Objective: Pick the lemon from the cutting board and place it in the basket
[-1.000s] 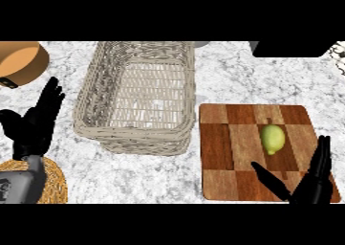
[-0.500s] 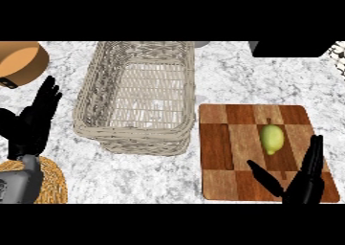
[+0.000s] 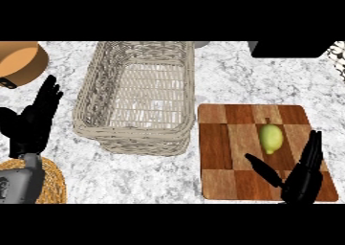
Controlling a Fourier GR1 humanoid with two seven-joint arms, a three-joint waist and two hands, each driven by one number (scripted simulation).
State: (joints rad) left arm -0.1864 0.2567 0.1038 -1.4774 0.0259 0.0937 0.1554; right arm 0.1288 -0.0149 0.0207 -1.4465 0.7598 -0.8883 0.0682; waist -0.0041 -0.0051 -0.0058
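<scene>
Lemon (image 3: 271,139) lies on the wooden cutting board (image 3: 224,143), near the middle of its surface, long axis pointing away from the robot. Nothing holds it. The right hand (image 3: 302,184) is over the board's near right corner, fingers straight and pointing away, thumb spread out to the left; it is fully open and holds nothing. The lemon sits just beyond the gap between thumb and fingers, with no contact visible. The left hand (image 3: 30,124) rests at the view's left side, open with fingers up, also holding nothing. The wicker basket (image 3: 133,139) stands on the marble counter (image 3: 224,72) between the left hand and the board, just beside the board's left edge. A copper pot (image 3: 16,60) occupies the far left corner; a woven mat (image 3: 53,182) lies near left.
</scene>
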